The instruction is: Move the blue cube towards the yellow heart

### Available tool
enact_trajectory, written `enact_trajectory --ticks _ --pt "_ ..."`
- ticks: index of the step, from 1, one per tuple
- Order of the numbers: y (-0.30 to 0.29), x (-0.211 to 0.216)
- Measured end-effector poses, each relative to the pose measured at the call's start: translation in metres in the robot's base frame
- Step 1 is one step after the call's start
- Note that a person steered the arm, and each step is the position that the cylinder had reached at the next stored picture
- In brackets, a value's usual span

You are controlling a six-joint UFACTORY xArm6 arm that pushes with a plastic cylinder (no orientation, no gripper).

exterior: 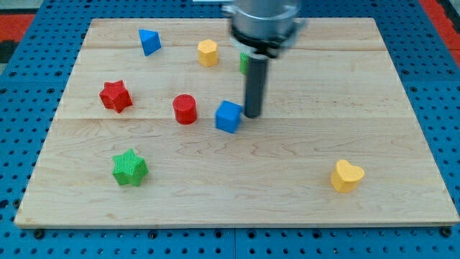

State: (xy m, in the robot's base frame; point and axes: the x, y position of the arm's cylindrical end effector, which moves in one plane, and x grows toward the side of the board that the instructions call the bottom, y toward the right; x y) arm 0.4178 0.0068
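Note:
The blue cube [228, 116] sits near the middle of the wooden board. The yellow heart [346, 175] lies toward the view's bottom right, far from the cube. My tip [253, 114] stands just to the right of the blue cube, close to or touching its upper right side. The rod rises from there toward the view's top, under the arm's grey body.
A red cylinder [185, 109] is left of the cube. A red star [115, 96] and a green star [129, 167] lie at the left. A blue triangular block [149, 42] and a yellow hexagon [208, 52] are near the top. A green block [244, 62] is partly hidden behind the rod.

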Motion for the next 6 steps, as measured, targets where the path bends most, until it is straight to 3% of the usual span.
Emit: enact_trajectory --ticks 1,2,3,4,5,6 --pt "-0.001 -0.030" --pt "-0.069 0.001" --pt "-0.010 0.042" --pt "0.056 0.043" --pt "0.047 0.051" --pt "0.036 0.089"
